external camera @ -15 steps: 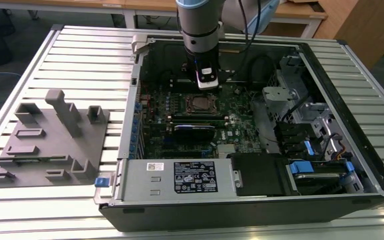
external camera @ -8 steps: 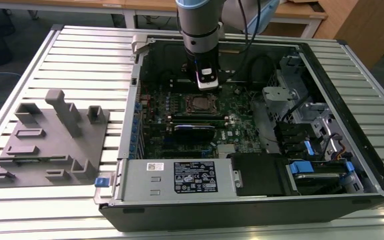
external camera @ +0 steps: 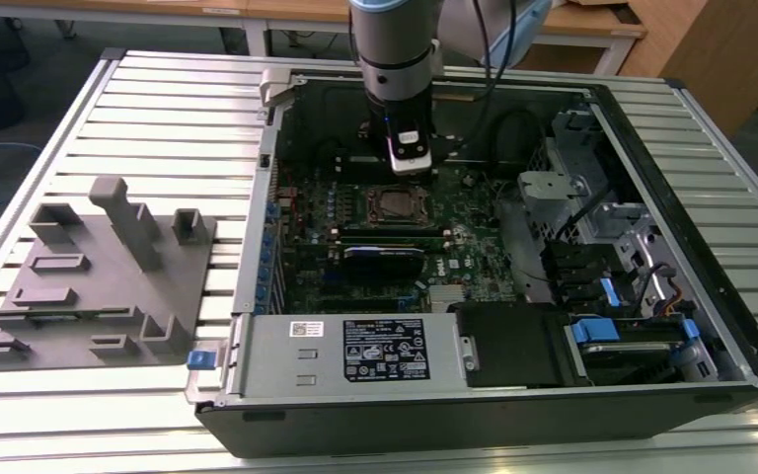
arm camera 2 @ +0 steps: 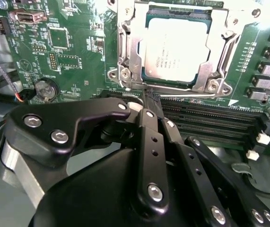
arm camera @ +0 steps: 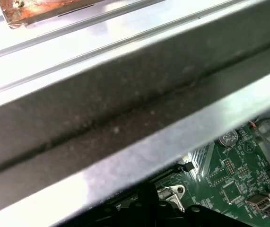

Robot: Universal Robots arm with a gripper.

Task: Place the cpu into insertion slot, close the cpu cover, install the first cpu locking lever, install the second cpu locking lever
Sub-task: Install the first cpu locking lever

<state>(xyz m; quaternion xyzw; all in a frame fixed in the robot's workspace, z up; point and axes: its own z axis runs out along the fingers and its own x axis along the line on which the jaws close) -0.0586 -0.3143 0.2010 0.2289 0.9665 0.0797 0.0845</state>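
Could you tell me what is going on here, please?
A robot arm is working inside an open computer case. The cpu sits in the slot with the cover down over it. The tool is shut, its tip just beside the slot.

Slatted metal table (external camera: 122,109); wooden desks (external camera: 155,8) behind; dark floor (external camera: 43,44); wooden cabinet (external camera: 721,49)

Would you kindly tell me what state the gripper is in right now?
Black gripper: shut, beside the thin square silvery metal cpu cover; nothing visibly held.
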